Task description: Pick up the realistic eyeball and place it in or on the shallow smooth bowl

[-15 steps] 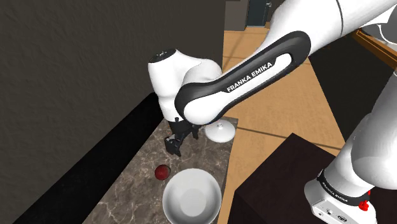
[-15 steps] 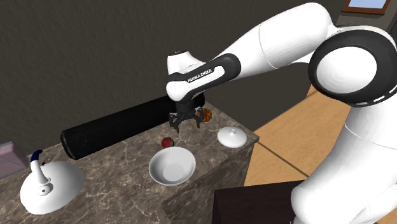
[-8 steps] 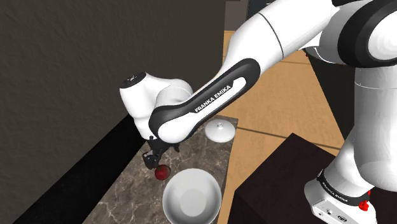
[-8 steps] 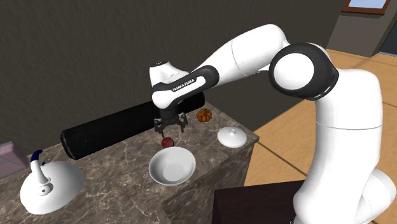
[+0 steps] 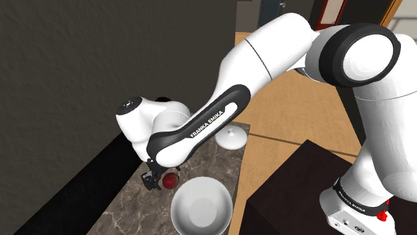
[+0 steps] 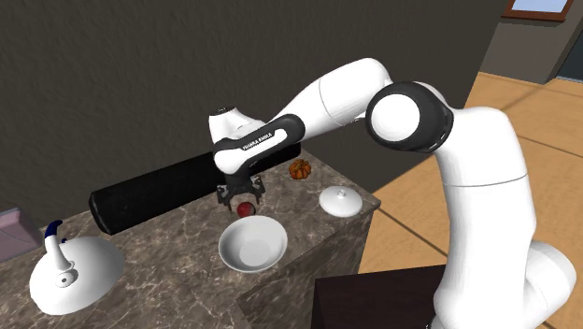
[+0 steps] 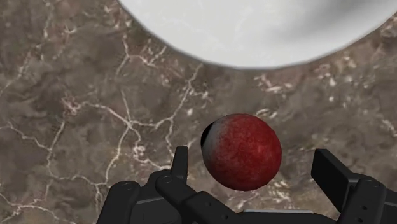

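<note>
— Where's the eyeball (image 7: pixel 242 151)?
— On the marble counter (image 7: pixel 76 95), just beside the white bowl (image 7: pixel 254 32). It's round, with no long axis; a dark patch, probably the pupil, faces one finger.
— And the arm?
— I see it bent low, gripper (image 7: pixel 252 159) pointing down, fingers apart on either side of the ball, not touching it.

The brown marble counter (image 6: pixel 173 254) bears a red ball (image 6: pixel 245 209), white bowl (image 6: pixel 252 245), lid (image 6: pixel 338 200), kettle (image 6: pixel 73 271) and black cylinder (image 6: pixel 154 193).

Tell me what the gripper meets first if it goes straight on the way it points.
Probably the red eyeball: it sits between the open fingers, which do not touch it. The fingers themselves would likely meet the marble counter on either side of it.
</note>
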